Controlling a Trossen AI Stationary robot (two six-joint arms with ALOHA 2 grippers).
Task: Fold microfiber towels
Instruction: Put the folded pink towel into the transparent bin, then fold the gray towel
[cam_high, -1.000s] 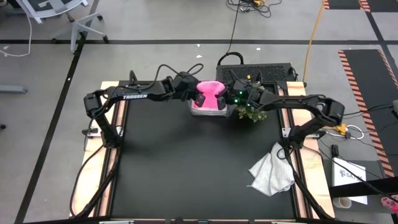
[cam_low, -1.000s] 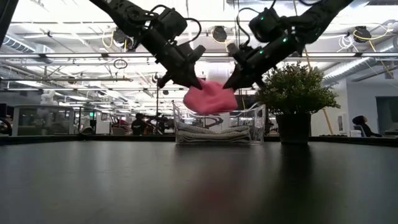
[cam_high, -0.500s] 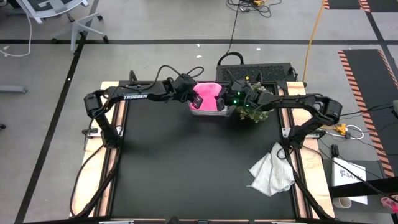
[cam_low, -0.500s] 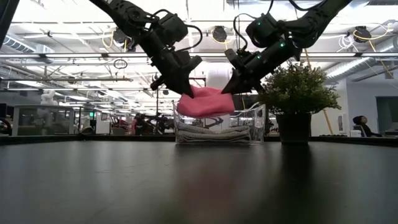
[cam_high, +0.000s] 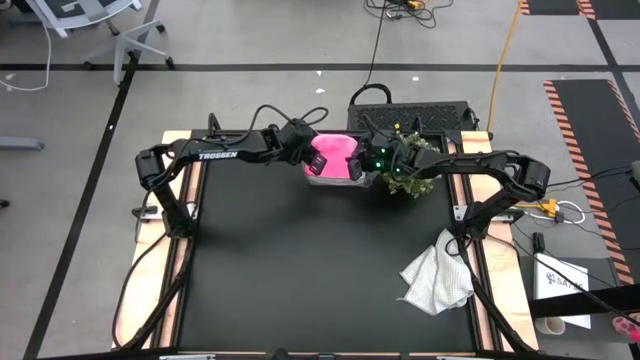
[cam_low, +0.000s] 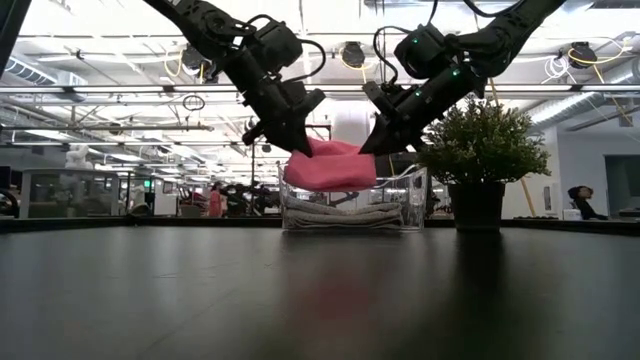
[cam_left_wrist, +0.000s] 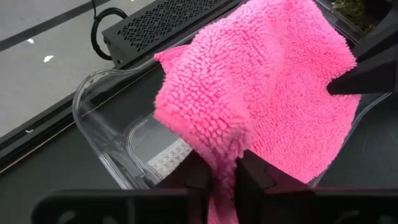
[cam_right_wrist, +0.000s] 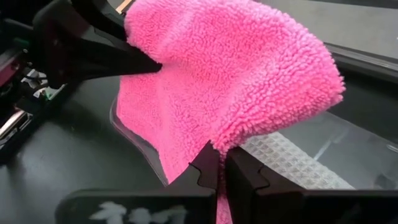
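A bright pink towel (cam_high: 335, 152) hangs bunched over a clear plastic bin (cam_low: 405, 205) at the table's far middle. My left gripper (cam_low: 297, 150) is shut on its left side and my right gripper (cam_low: 371, 148) on its right side. The towel's underside (cam_low: 330, 180) sags into the bin's open top. A folded white towel (cam_low: 340, 214) lies flat on the bin's floor. Another white towel (cam_high: 437, 280) lies crumpled on the mat near the table's right edge. My left gripper pinches a bunched fold at the pink towel's left edge (cam_left_wrist: 221, 158) between its two fingers. It comes slanting down from the table's left. The towel spreads away from the fingers, slack, over the bin. My right gripper pinches the pink towel's right edge (cam_right_wrist: 219, 138) between its two fingers, slanting down from the table's right. The cloth sags slack between the two grippers; its lower part dips into the bin's top.
A potted green plant (cam_low: 478, 150) stands right beside the bin, under my right arm. The black mat (cam_high: 300, 260) in front of the bin is bare. Wooden table edges (cam_high: 170, 250) run along both sides.
The pink towel has come down from a raised bunch above the bin and now sags wider and flatter into the bin's top. Both grippers have sunk a little with it, and the left one has tipped further downward.
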